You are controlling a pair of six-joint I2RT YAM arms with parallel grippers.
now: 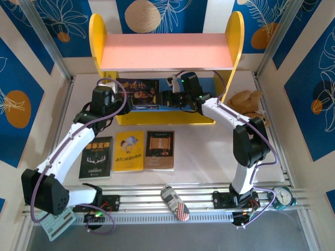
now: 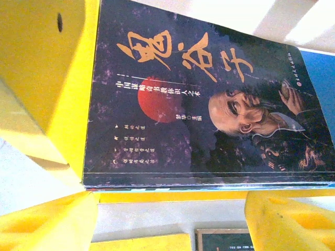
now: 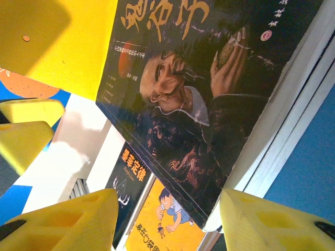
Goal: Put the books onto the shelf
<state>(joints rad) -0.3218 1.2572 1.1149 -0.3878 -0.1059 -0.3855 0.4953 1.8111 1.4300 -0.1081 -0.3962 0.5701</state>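
Top external, left pincer (image 1: 123,98) beside portrait book's (image 1: 138,90) edge, right pincer (image 1: 166,98) opposite

pink-topped yellow shelf (image 1: 167,52), dark portrait book (image 1: 137,93)

**A:** Where do your books lie right now?

**B:** You have three flat on the table, covers up, in a row in front of the shelf (image 1: 236,42). The black book with gold title (image 1: 96,158) is at the left, the yellow book (image 1: 129,150) is beside it, and the brown-black book with orange panel (image 1: 159,150) is just right of that.

**A:** And on your shelf?

**B:** Your dark blue book with the man's portrait (image 1: 138,94) lies flat, cover up, at the left end of the blue lower board (image 2: 320,78), just beside the yellow side panel (image 2: 47,63). More white page edges show under it, but you can't tell that cover. The pink top board (image 1: 167,49) spans the two rounded panels above.
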